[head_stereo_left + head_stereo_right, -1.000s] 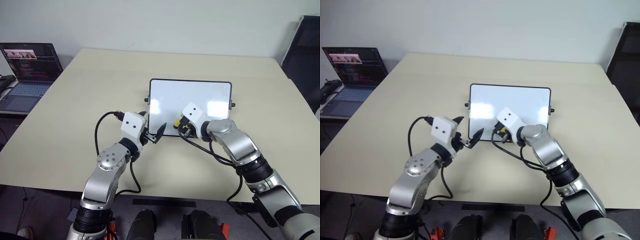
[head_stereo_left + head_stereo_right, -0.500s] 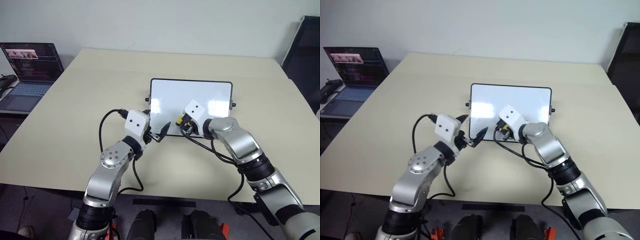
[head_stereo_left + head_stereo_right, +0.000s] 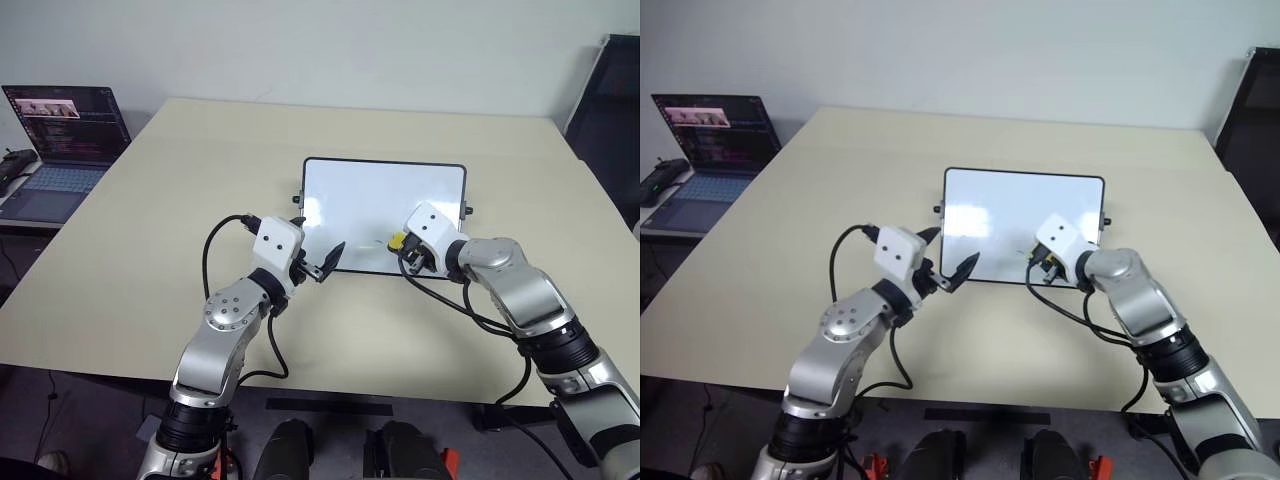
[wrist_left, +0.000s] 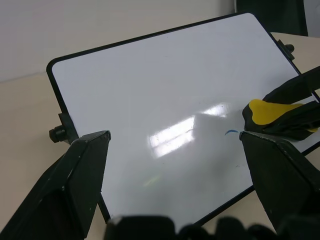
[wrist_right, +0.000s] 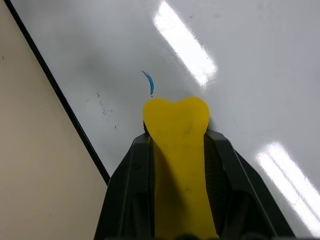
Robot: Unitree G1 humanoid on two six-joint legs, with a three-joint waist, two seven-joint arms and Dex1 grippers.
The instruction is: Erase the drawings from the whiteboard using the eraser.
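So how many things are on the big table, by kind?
whiteboard: 1
eraser, yellow: 1
blue mark left on the board: 1
Total: 3
The laptop sits off to the side, not on this table.

One whiteboard point(image 3: 384, 208) lies on the one tabletop point(image 3: 150, 230). It has two black knobs, one on each short side: the left knob point(image 3: 296, 198) and the right knob point(image 3: 471, 211). One blue mark point(image 5: 150, 83) can be counted on the board; whether there are more cannot be told. There is one yellow eraser point(image 5: 179, 150). Two robot hands are in view: the left hand point(image 3: 318, 262) with two black fingers, and the right hand point(image 3: 405, 248). One laptop point(image 3: 55, 148) stands off to the side.
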